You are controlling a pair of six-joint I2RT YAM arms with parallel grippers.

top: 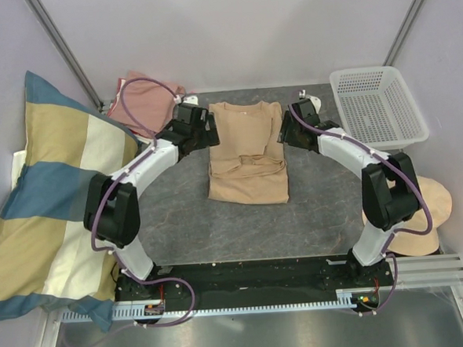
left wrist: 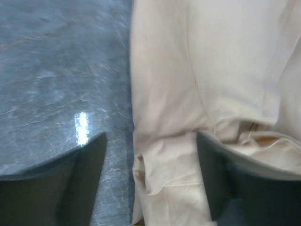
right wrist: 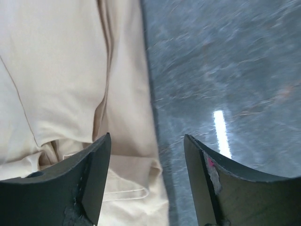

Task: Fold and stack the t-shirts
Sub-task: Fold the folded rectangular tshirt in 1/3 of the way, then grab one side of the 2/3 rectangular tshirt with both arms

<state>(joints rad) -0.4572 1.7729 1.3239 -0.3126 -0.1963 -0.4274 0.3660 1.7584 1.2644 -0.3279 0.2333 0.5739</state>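
White links (top: pixel 148 164), black joints (top: pixel 114 212), purple cables (top: pixel 144 80); left pincer (left wrist: pixel 150 141), right pincer (right wrist: pixel 146 139) dark.

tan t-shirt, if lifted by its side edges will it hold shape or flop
Probably floppy: the tan t-shirt lies limp with soft creases, so its middle would likely sag. Its folds look loose and may fall open. Pushed, it would likely bunch rather than slide.

Pale lilac walls (top: pixel 231 32) enclose a dark marbled tabletop (top: pixel 179 216)

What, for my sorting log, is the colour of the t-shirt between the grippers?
Plain tan t-shirt, clearest in the top external view.
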